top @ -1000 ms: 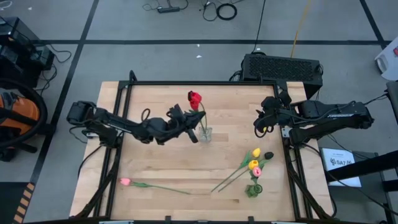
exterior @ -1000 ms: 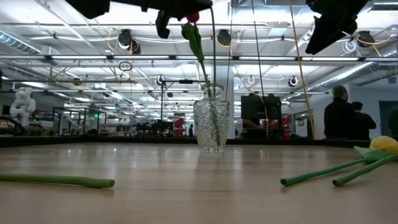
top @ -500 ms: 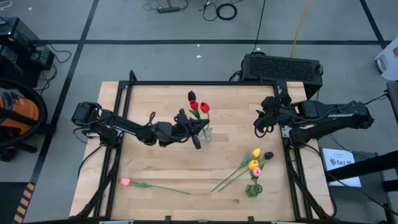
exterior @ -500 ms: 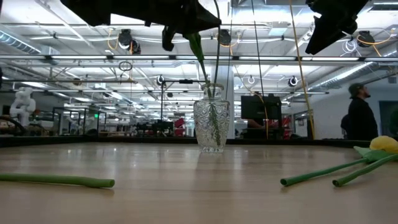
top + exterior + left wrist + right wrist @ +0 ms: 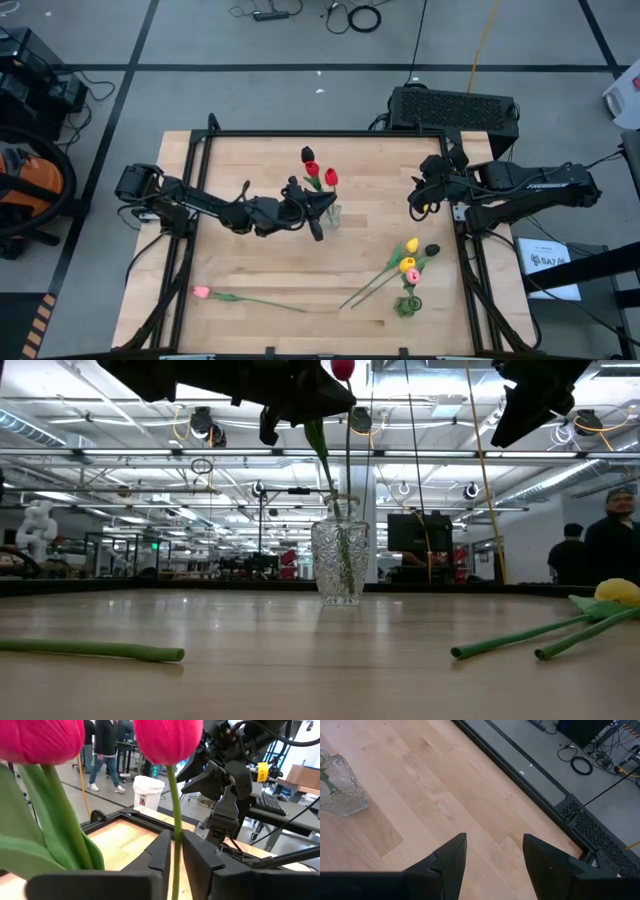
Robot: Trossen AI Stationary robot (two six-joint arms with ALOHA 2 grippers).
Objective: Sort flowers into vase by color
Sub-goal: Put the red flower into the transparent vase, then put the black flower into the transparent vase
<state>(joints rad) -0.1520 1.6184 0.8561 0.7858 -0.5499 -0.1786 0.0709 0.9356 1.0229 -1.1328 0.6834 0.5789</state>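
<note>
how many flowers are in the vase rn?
3, two red and one dark, in the vase at mid-table: one red left, one right, its stem between the left gripper fingers. The dark head shows behind.

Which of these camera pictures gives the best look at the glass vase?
The low view: the vase stands in full side profile, stems visible through the glass. The high view shows it small from above, by the left gripper. The right wrist view catches part of it at the edge. The left wrist view misses it.
</note>
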